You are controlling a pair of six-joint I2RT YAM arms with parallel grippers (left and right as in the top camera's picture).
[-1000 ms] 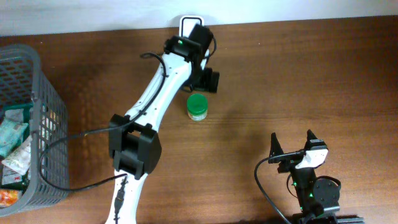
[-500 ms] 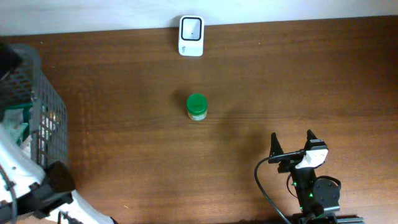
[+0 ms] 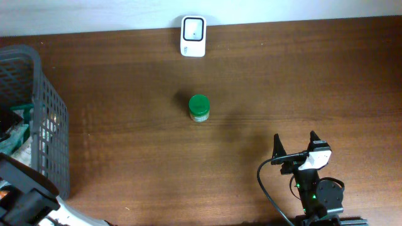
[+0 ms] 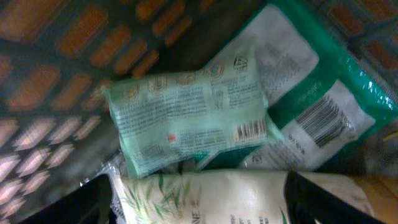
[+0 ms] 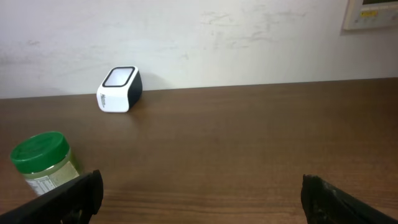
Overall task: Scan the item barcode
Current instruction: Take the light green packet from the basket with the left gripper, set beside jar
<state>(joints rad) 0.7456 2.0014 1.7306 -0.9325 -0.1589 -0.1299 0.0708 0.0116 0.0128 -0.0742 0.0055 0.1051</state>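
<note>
Looking at table: brown wood beneath right gripper, jaws wide apart.
Basket: grey, around left gripper, jaws apart.
Green packet: barcode up, just beyond left jaws.
Jar: ahead-left of right jaws.
Scanner: farther beyond.

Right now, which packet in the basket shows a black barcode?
The dark-green-edged white plastic packet at right; the pale green packet overlapping it shows a red one.

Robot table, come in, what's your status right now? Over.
Left fingers apart over pale green packet in grey mesh basket. Right fingers open, empty. Green-lidded jar stands before white barcode scanner, nothing between them.
</note>
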